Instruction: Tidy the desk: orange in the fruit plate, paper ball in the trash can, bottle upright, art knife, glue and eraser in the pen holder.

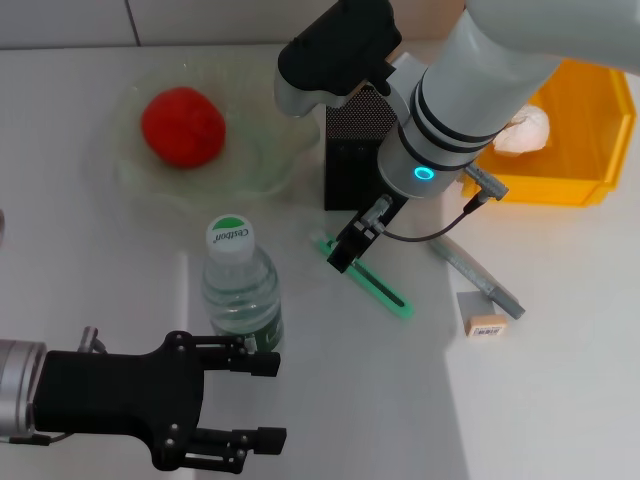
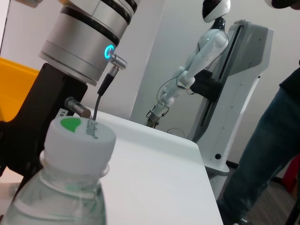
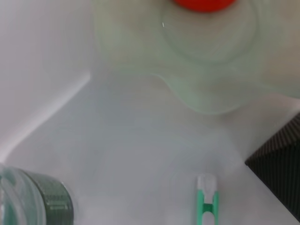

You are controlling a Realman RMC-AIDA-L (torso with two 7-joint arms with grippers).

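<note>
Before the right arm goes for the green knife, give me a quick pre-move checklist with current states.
1. Orange in fruit plate: ok.
2. Paper ball in yellow bin: ok.
3. Bottle upright: ok.
4. Green knife flat on the desk, free to grab: ok.
5. Right gripper above the knife's end: ok; open: ok.
6. Left gripper open beside the bottle, clear of the knife: ok.

The right end effector [image 1: 345,255] is seen from above, and its fingers are open. Part of the art knife [image 1: 375,283] is covered beneath it. The orange [image 3: 202,3] is cut off at 12 o'clock in the right wrist view.
</note>
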